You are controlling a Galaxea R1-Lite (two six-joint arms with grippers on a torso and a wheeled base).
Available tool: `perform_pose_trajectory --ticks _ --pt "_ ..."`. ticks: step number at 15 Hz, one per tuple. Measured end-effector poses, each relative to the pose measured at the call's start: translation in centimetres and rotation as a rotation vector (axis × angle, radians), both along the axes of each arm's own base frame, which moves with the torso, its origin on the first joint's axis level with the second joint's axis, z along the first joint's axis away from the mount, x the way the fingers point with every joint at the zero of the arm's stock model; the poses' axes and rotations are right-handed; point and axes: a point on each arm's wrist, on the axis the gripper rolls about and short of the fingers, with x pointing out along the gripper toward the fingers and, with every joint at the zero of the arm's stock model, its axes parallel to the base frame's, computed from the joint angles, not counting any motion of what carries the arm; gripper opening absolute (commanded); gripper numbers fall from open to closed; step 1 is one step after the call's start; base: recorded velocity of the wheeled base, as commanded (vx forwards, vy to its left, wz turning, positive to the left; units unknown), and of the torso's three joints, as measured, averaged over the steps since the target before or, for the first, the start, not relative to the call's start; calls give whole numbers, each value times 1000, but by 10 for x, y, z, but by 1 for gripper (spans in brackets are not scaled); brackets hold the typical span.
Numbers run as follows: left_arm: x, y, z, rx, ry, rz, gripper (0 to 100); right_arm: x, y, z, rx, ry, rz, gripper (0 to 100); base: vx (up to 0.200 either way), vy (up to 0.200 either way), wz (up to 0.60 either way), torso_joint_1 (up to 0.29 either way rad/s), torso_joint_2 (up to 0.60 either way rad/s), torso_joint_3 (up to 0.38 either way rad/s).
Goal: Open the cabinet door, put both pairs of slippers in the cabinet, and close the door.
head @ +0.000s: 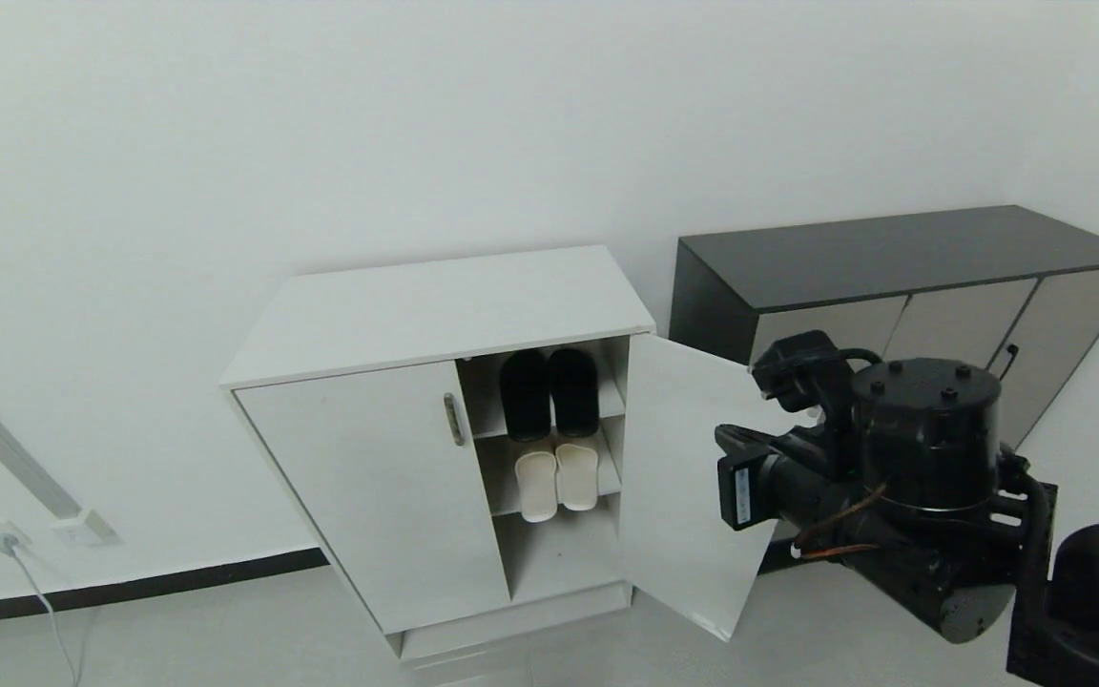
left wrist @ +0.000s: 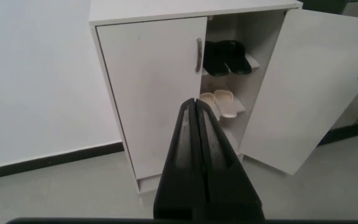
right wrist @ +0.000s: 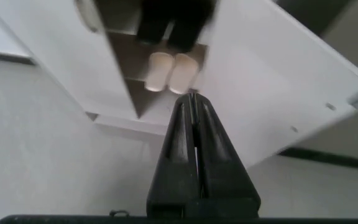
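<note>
Right gripper (right wrist: 193,99) and left gripper (left wrist: 196,103) are both clenched empty facing the open cabinet door (head: 693,477).

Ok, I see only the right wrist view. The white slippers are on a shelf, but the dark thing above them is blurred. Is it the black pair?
Observer: Yes, the black slippers lie side by side on the top shelf, directly above the white slippers.
Operator: And the other door?
Observer: The left door is shut; just the right door stands open.
Operator: The left gripper?
Observer: The left gripper is shut, holding nothing, facing the cabinet.
</note>
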Motion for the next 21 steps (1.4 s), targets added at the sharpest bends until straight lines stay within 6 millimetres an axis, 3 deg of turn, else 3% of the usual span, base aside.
perform_pose_trajectory --ticks 3,9,15,21 --pt "0 0 0 0 -1 0 0 37 -13 13 36 -35 -104 0 0 0 0 0 0 0" --pt "0 0 0 0 0 2 0 131 -45 29 51 -29 -260 0 0 0 0 0 0 0" --pt "0 0 0 2 0 3 0 193 -64 4 51 -19 -346 0 0 0 0 0 0 0" --pt "0 0 0 3 1 3 0 231 -76 -25 42 -2 -399 0 0 0 0 0 0 0"
